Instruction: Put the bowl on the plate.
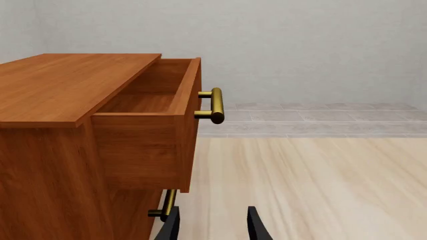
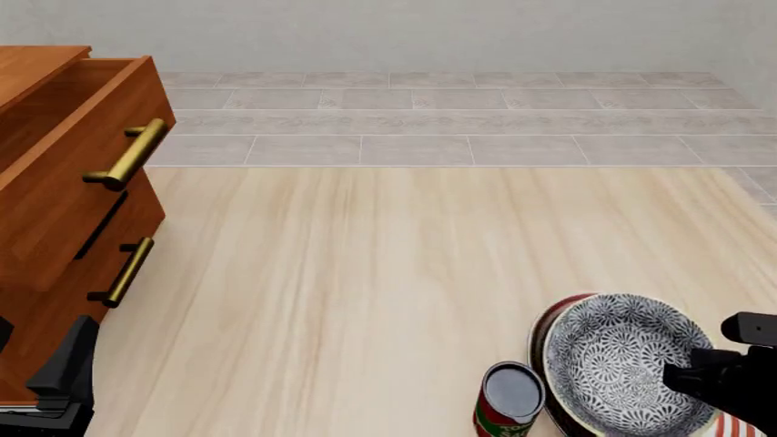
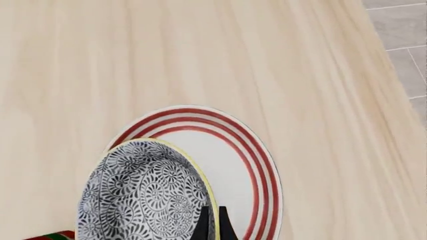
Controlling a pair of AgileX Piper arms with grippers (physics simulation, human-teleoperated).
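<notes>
We are holding the bowl [image 3: 143,192] by its rim, the right gripper's [image 3: 212,222] fingers clenched on the edge, and carrying it over the plate [image 3: 243,165], off toward the plate's near-left side. The risk we are judging: letting go here could leave the bowl straddling the plate's ringed rim, or tip it, since a thin rim pinch is giving little hold. The red can [image 2: 510,399] is standing just beside plate and bowl, so a swing that way could knock it over. The left gripper [image 1: 212,225], fingers released and empty, is idling near the wooden drawer cabinet [image 2: 61,209], well apart across the bench [image 2: 352,300].
</notes>
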